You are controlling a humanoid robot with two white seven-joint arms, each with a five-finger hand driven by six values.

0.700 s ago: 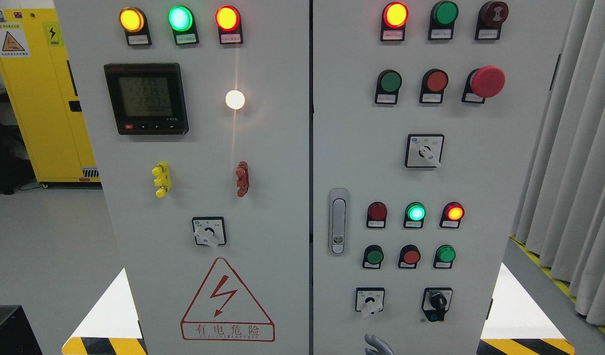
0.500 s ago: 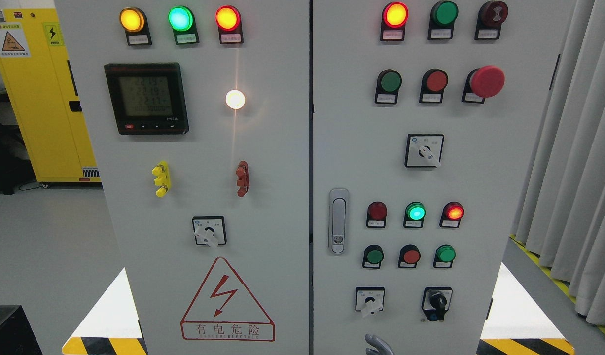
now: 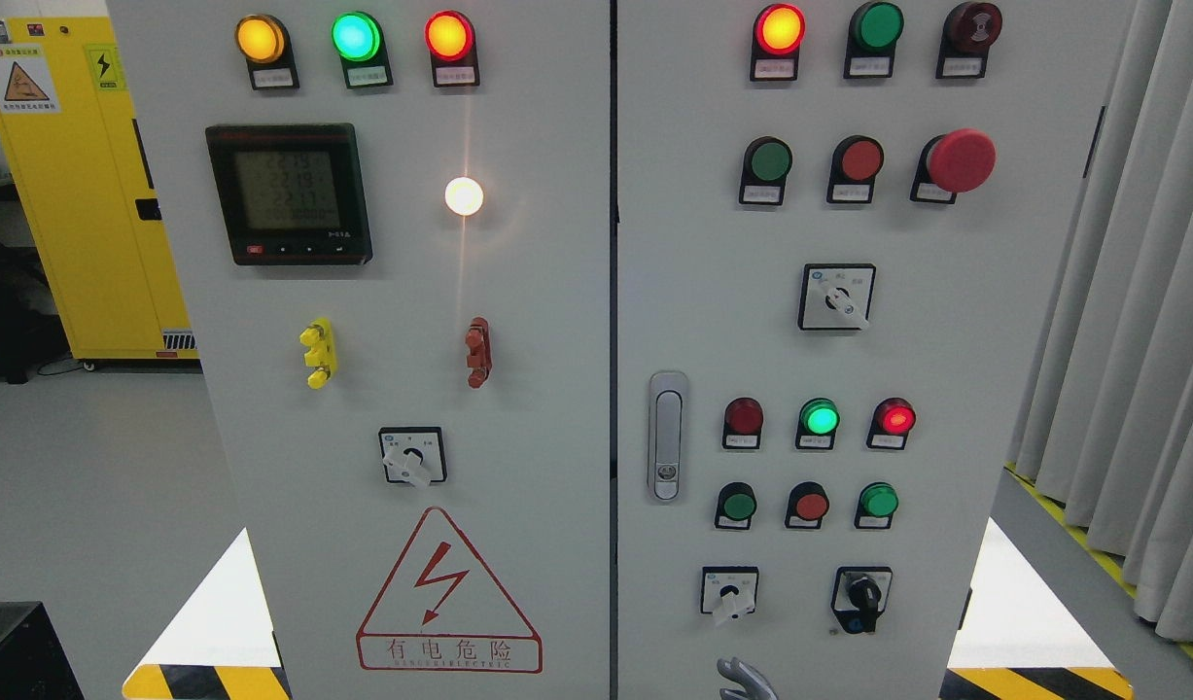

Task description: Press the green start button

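Observation:
Two grey cabinet doors fill the view. The right door (image 3: 946, 389) carries three green push buttons: one in the upper row (image 3: 771, 160), and two in the lower row at its left (image 3: 739, 506) and right (image 3: 879, 500). A lit green lamp (image 3: 820, 419) sits above the lower row. Only the grey tip of my right hand (image 3: 745, 680) shows, at the bottom edge. It is below the lower buttons and the white selector switch (image 3: 729, 593), and touches none of them. The left hand is out of view.
A red mushroom stop button (image 3: 961, 160) sticks out at the upper right. Red buttons (image 3: 810, 505) (image 3: 861, 159) sit beside the green ones. A door latch (image 3: 666, 437), a black key switch (image 3: 862, 595) and a meter (image 3: 288, 192) are on the doors. Curtains (image 3: 1131, 340) hang at the right.
My hand at the bottom edge has hardly moved. The lit lamp right of the green lamp has turned from orange-red to red. The meter digits have changed.

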